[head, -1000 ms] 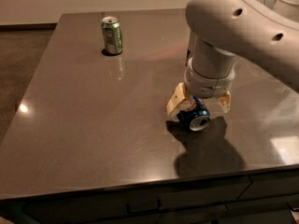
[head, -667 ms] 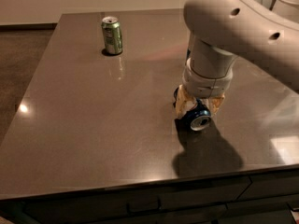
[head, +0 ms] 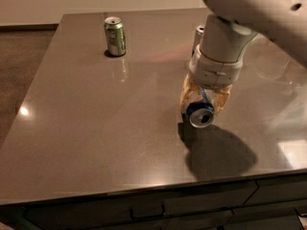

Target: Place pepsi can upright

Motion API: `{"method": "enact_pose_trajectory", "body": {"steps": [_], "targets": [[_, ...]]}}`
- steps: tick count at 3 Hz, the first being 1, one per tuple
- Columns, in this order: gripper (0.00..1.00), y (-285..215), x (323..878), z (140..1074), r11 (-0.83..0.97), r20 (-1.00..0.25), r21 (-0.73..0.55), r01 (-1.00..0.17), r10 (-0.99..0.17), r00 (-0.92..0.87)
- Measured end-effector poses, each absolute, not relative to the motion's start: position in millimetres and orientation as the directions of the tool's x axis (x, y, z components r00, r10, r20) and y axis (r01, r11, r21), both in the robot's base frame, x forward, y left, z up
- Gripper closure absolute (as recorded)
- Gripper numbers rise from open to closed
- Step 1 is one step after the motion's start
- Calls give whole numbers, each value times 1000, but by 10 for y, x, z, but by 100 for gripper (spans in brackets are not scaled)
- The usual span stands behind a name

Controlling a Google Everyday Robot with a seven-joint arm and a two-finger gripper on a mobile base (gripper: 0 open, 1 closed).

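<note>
The pale two-finger gripper (head: 203,107), right of centre toward the near edge of the glossy brown surface (head: 96,123), has its jaws clenched across the dark blue aluminium pepsi can (head: 202,118) that lies sideways, silver end facing the near edge, likely so it can be tipped upright. No label is readable, nor on the upright green drink can (head: 115,36) near the far left corner

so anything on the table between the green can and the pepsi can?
Nothing: bare tabletop from green can to pepsi can, camera view. The gripper is at the pepsi can, fingers shut on it.
</note>
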State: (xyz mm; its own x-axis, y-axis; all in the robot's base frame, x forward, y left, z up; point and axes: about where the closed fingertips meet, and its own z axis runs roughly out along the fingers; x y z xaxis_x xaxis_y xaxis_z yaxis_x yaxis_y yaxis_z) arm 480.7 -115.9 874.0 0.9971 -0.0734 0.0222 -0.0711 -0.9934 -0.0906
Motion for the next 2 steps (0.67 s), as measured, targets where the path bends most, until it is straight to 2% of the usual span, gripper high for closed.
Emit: {"method": "enact_pose_trajectory", "body": {"steps": [1,2], "targets": [[100,-1048,4821,9002,-944,-92,-197,-265,-252,963],[100,-924,4842,9243,-849,-219,-288,-443,-392,894]]}}
